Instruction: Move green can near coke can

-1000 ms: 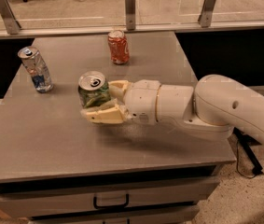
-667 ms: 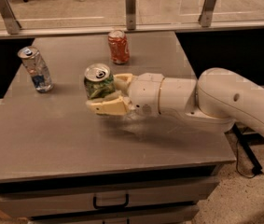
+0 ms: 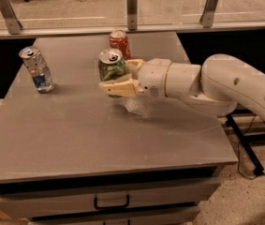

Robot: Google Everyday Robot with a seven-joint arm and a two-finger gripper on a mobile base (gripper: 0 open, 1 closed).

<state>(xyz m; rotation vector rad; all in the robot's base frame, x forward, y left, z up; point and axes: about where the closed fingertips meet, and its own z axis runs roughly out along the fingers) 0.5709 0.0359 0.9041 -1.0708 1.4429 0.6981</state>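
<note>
Grey rectangular surface [image 3: 76,139], black-handled drawer [image 3: 112,202] below; glass panel [image 3: 76,3], metal posts [image 3: 131,8] behind surface; speckled floor [image 3: 263,205] right. Hand [image 3: 116,76] over surface middle, clasping green can [image 3: 111,65].

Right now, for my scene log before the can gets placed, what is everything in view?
green can: one, green and pale yellow, in the gripper, just in front of the coke can
coke can: one, red-orange, table's far side
slim can: one, silver and blue, table's left side
table: one, grey, centre
drawer handle: one, black, below the tabletop
arm: one, white, reaching from the right
gripper: one, cream, shut on the green can
</note>
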